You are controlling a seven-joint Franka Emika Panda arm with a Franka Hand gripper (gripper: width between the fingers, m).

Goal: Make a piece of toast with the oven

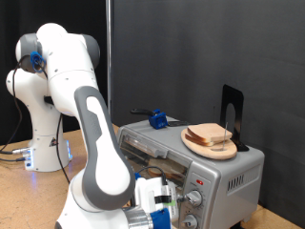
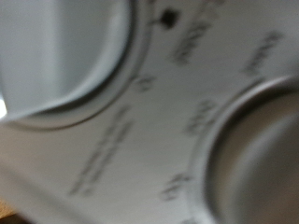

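Note:
The silver-grey oven (image 1: 227,177) stands at the exterior view's lower right, door shut. Two slices of bread lie stacked on a round wooden plate (image 1: 193,142) on top of the oven. My gripper (image 1: 170,204) is at the bottom of the exterior view, right up against the oven's front knobs (image 1: 195,198). Its fingers are hidden behind the hand there. The wrist view is a blurred close-up of the oven's control panel (image 2: 140,131) with printed markings and two round knobs (image 2: 75,47); no fingers show in it.
A thin black upright stand (image 1: 232,113) stands on the oven behind the plate. A small blue object (image 1: 157,119) sits on the oven's top towards the back. Black curtains hang behind. The wooden table (image 1: 29,196) carries cables near the robot base.

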